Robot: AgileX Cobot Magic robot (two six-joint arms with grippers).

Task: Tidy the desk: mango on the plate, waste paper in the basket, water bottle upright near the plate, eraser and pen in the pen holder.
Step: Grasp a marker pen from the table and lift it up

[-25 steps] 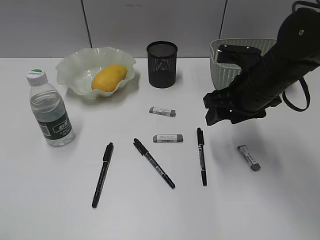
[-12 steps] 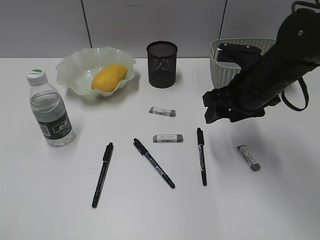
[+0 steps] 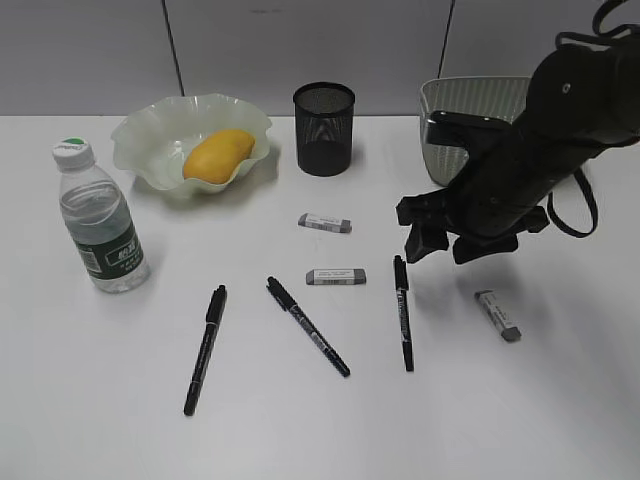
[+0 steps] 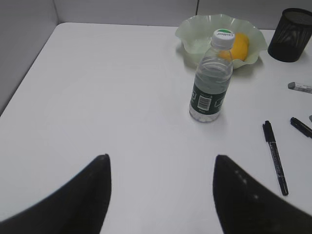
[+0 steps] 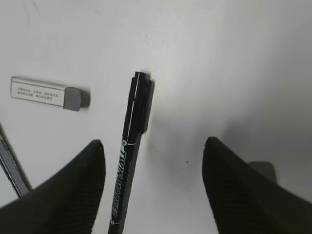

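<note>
The mango (image 3: 218, 155) lies in the plate (image 3: 150, 130), and the water bottle (image 3: 98, 218) stands upright to its left. The pen holder (image 3: 324, 128) stands behind three pens and three erasers. My right gripper (image 3: 440, 245) hangs open just above the cap end of the right-hand pen (image 3: 402, 312). In the right wrist view that pen (image 5: 131, 146) lies nearer the left finger, with an eraser (image 5: 46, 92) to its left. My left gripper (image 4: 161, 161) is open and empty over bare table, short of the bottle (image 4: 210, 83). The waste paper is out of view.
The basket (image 3: 470, 110) stands at the back right, partly behind my right arm. A third eraser (image 3: 497, 315) lies right of the pen. Two more pens (image 3: 205, 349) (image 3: 307, 326) lie on the front middle of the table.
My right arm has dropped lower and shifted left, bringing its open gripper over the top end of the right-hand pen. Nothing on the table has moved.
</note>
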